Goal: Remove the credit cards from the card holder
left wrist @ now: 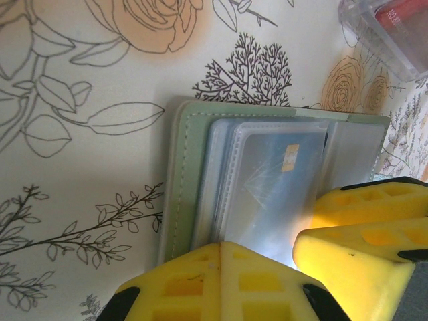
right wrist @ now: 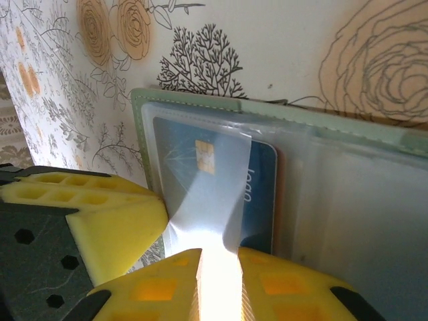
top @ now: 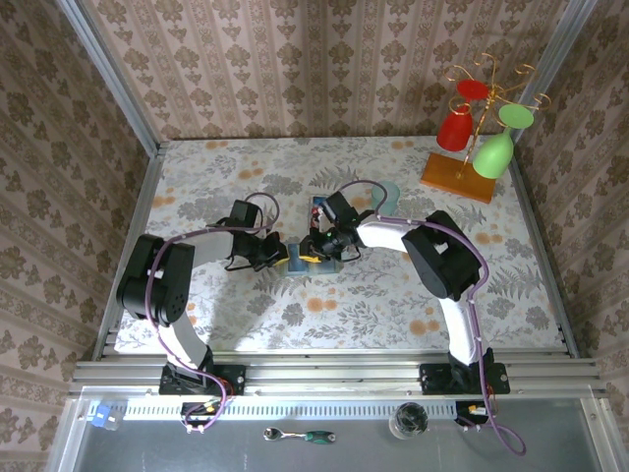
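Note:
The grey-green card holder [left wrist: 182, 167] [right wrist: 348, 124] [top: 298, 267] lies open on the flowered table. Its clear sleeves hold a blue credit card [right wrist: 261, 187] [left wrist: 274, 180] with a gold chip. My left gripper [left wrist: 221, 246] [top: 282, 258] is shut, its yellow tips at the holder's left edge. My right gripper [right wrist: 219, 254] [top: 319, 248] comes in from the other side. Its fingers pinch a clear sleeve flap [right wrist: 214, 180] that lies over the blue card. The two grippers' yellow fingers nearly touch over the holder.
A clear plastic box [left wrist: 391, 30] [top: 320, 208] with a red card in it sits just behind the holder. A pale teal cup [top: 389, 192] stands further back. A stand with red and green glasses [top: 482, 128] occupies the back right corner.

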`<action>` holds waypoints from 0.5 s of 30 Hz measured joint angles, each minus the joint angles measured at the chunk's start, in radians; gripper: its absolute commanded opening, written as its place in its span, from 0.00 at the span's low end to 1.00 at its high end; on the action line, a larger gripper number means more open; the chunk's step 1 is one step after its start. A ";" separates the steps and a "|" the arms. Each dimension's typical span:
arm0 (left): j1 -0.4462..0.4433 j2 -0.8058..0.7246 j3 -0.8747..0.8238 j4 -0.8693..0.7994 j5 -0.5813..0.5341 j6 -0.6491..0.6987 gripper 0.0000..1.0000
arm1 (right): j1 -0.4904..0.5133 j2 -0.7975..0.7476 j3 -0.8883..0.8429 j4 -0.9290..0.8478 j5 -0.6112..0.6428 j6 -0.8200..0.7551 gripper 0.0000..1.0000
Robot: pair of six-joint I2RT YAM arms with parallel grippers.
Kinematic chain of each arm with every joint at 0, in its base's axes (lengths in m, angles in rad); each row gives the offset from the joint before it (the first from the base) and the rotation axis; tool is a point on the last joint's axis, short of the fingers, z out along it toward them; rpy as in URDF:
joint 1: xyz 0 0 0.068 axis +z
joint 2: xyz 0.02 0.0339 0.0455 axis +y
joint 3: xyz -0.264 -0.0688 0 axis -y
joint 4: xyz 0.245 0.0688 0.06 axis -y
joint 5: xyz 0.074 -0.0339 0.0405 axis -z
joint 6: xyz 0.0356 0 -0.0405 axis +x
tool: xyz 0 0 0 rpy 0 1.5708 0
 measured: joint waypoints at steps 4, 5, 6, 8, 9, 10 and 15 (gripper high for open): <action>0.000 0.000 0.000 0.001 0.000 0.000 0.00 | 0.000 0.009 0.007 0.009 -0.012 0.004 0.20; 0.000 0.000 0.000 0.001 0.000 0.000 0.00 | 0.000 0.011 0.010 0.009 -0.013 0.004 0.20; 0.000 0.000 0.000 0.001 0.000 0.000 0.00 | 0.000 0.012 0.012 0.009 -0.013 0.004 0.20; 0.000 0.000 0.000 0.001 0.000 0.000 0.00 | 0.000 0.012 0.015 0.003 -0.011 0.003 0.21; 0.000 0.000 0.000 0.001 0.000 0.000 0.00 | 0.000 0.012 0.016 -0.001 -0.009 0.002 0.21; 0.000 0.000 0.000 0.001 0.000 0.000 0.02 | 0.000 0.012 0.018 -0.010 -0.005 0.001 0.21; 0.000 -0.002 0.000 0.001 0.000 0.002 0.08 | 0.003 0.012 0.029 -0.046 0.025 -0.013 0.21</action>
